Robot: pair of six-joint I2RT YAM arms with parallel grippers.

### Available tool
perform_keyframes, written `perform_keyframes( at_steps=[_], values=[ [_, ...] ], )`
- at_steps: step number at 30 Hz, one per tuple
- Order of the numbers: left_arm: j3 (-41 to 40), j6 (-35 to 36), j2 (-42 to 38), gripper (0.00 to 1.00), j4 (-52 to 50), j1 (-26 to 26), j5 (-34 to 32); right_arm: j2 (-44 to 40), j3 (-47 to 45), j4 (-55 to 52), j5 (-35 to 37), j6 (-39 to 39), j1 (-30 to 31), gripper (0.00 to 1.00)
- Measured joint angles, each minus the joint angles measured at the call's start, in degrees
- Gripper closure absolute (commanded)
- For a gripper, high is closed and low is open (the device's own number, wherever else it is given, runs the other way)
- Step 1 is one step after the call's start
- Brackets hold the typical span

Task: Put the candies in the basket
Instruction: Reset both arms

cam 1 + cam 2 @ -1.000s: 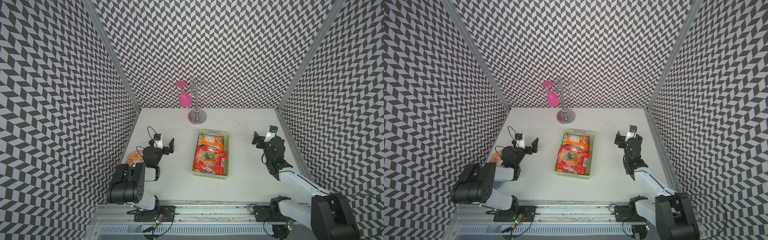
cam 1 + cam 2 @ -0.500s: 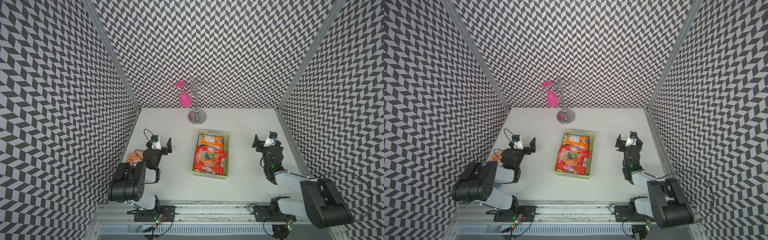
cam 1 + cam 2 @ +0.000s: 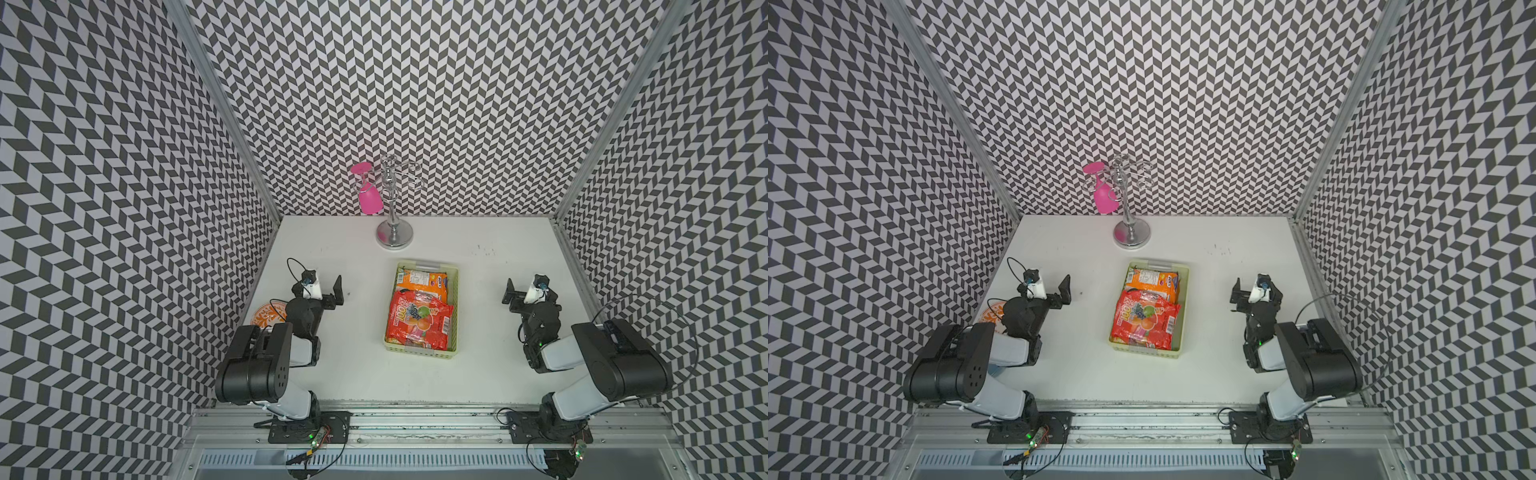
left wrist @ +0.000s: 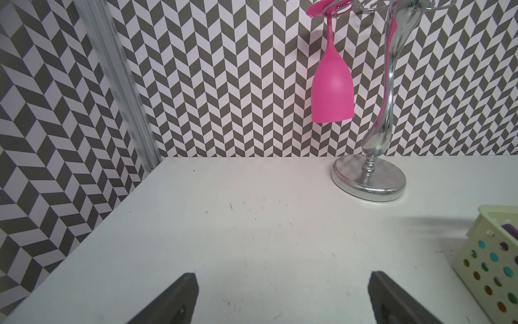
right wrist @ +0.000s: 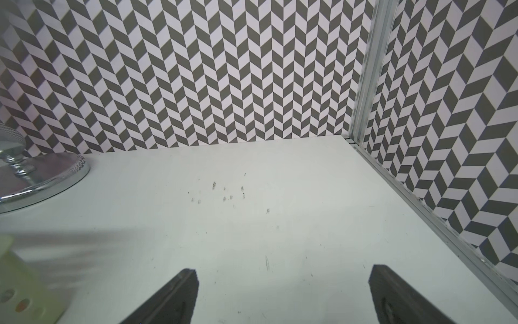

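The pale yellow-green basket [image 3: 455, 316] [image 3: 1185, 316] sits mid-table in both top views. Inside it the large red fruit-printed bag [image 3: 417, 322] [image 3: 1144, 322] lies over an orange packet [image 3: 422, 282] [image 3: 1152, 282]. More candies show only as teal, purple and orange colour through the wall holes of the basket [image 4: 489, 221] in the left wrist view. My left gripper [image 3: 326, 291] [image 4: 283, 276] is open and empty, low over bare table left of the basket. On the opposite side of the basket [image 5: 7, 266], my right gripper [image 3: 521, 293] [image 5: 283, 269] is also open and empty.
A chrome glass stand [image 3: 392, 237] with a hanging pink glass [image 3: 370, 199] stands at the back, behind the basket. A small round orange-patterned plate [image 3: 266, 316] lies at the left wall, partly hidden by my left arm. Patterned walls close three sides.
My right arm has folded back toward its base, and its gripper has drawn nearer the front. The left gripper has barely shifted. Both stayed open.
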Motion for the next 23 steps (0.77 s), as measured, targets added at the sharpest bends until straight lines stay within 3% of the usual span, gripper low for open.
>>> perform_keyframes(
  at_steps=[23],
  values=[
    [0.4, 0.0, 0.0, 0.01, -0.1, -0.7, -1.5, -0.5, 3.2, -0.5, -0.9, 0.7, -0.9, 0.01]
  ],
)
